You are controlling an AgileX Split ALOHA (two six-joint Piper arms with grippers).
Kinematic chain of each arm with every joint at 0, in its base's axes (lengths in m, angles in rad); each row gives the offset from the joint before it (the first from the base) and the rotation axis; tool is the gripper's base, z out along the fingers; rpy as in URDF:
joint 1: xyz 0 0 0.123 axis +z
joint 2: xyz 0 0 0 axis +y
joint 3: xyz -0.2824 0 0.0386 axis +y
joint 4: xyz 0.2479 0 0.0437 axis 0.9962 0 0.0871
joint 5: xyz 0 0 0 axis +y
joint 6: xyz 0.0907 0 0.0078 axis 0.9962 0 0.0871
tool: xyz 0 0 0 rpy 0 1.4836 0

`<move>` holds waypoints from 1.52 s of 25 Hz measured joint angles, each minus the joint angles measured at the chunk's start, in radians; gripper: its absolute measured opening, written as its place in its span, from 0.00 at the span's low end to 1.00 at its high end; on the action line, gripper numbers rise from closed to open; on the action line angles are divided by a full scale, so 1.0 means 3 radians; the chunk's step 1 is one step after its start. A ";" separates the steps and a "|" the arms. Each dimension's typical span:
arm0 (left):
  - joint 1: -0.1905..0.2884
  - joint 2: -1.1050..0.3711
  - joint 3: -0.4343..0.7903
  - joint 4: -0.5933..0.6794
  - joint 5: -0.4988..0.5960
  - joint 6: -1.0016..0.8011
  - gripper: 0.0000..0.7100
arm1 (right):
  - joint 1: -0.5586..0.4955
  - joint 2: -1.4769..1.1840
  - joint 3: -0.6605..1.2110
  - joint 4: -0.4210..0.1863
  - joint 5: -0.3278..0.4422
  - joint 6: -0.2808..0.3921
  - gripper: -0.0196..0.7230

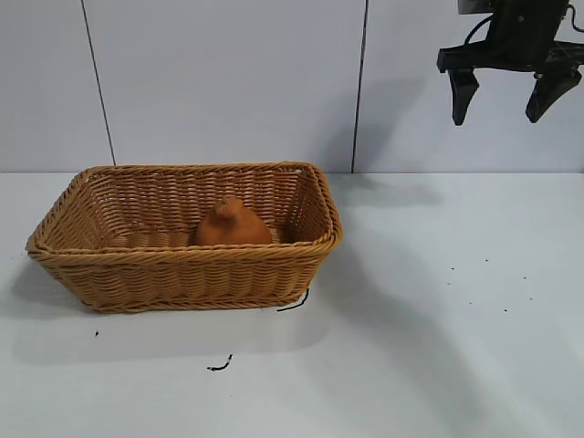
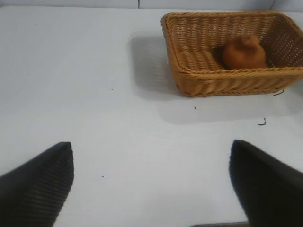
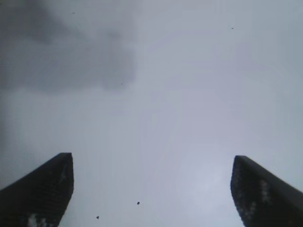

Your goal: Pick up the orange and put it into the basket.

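Note:
The orange (image 1: 231,226) lies inside the wicker basket (image 1: 182,272) at the left of the table, toward its right half. It also shows in the left wrist view (image 2: 244,53), inside the basket (image 2: 227,80). My right gripper (image 1: 503,108) hangs open and empty high above the table at the upper right, well away from the basket. In the right wrist view its fingertips (image 3: 47,189) frame only bare table. My left gripper (image 2: 151,184) is open and empty over bare table, far from the basket; it is out of the exterior view.
A dark loose wicker strand (image 1: 294,303) lies at the basket's front right corner and a small dark scrap (image 1: 219,366) lies in front of it. Small dark specks (image 1: 506,310) dot the white table at the right. A panelled wall stands behind.

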 joint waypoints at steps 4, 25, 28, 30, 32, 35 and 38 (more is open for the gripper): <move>0.0000 0.0000 0.0000 0.0000 0.0000 0.0000 0.90 | 0.0000 -0.0300 0.0472 0.0009 0.0004 -0.0020 0.88; 0.0000 0.0000 0.0000 0.0000 -0.0004 0.0000 0.90 | 0.0000 -0.3991 0.4421 0.0110 -0.0081 -0.0163 0.88; 0.0000 0.0000 0.0000 0.0000 -0.0004 0.0000 0.90 | 0.0000 -0.4607 0.4900 0.0110 -0.0284 -0.0276 0.88; 0.0000 0.0000 0.0000 0.0000 -0.0004 0.0000 0.90 | 0.0000 -0.4993 0.5185 0.0110 -0.0415 -0.0363 0.88; 0.0000 0.0000 0.0000 0.0000 -0.0004 0.0000 0.90 | 0.0000 -0.5390 0.5396 0.0110 -0.0532 -0.0420 0.88; 0.0000 0.0000 0.0000 0.0000 -0.0004 0.0000 0.90 | 0.0000 -0.6004 0.5463 0.0110 -0.0628 -0.0436 0.88; 0.0000 0.0000 0.0000 0.0000 -0.0004 0.0000 0.90 | 0.0000 -0.6495 0.5466 0.0110 -0.0641 -0.0439 0.88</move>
